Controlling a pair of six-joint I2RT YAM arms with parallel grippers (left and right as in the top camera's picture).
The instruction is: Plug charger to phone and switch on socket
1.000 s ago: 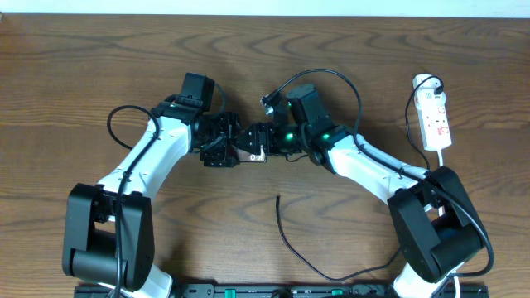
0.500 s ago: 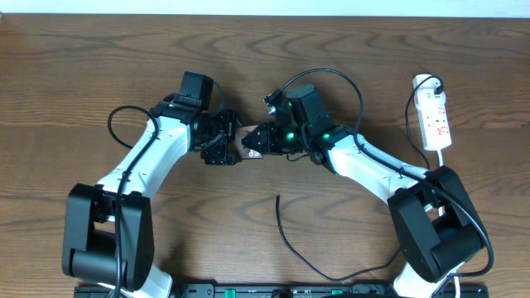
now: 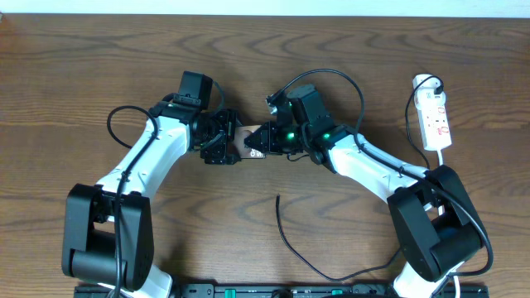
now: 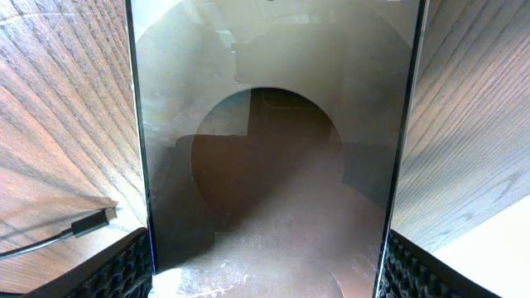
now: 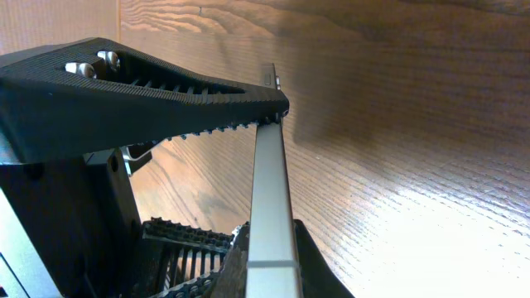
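Observation:
The bronze-brown phone [image 3: 248, 141] is held between both grippers at the table's middle, mostly hidden from above. My left gripper [image 3: 225, 144] clamps it across its width. In the left wrist view the phone [image 4: 273, 165] fills the gap between both pads [image 4: 124, 265]. My right gripper [image 3: 260, 140] is shut on the phone's other end. In the right wrist view the phone's pale edge [image 5: 270, 207] sits between the ribbed fingers [image 5: 166, 91]. The charger, a thin black cable [image 3: 286, 236], lies loose on the table nearer the front, with its plug tip [image 4: 93, 222] seen beside the phone. The white socket [image 3: 436, 116] lies at the far right.
The socket's white cord [image 3: 442, 157] runs down past the right arm's base [image 3: 435, 228]. The left arm's base [image 3: 108, 232] stands at the front left. Thick black arm cables loop over both arms.
My right gripper has closed from open onto the phone's end. The left gripper and the phone have stayed almost where they were.

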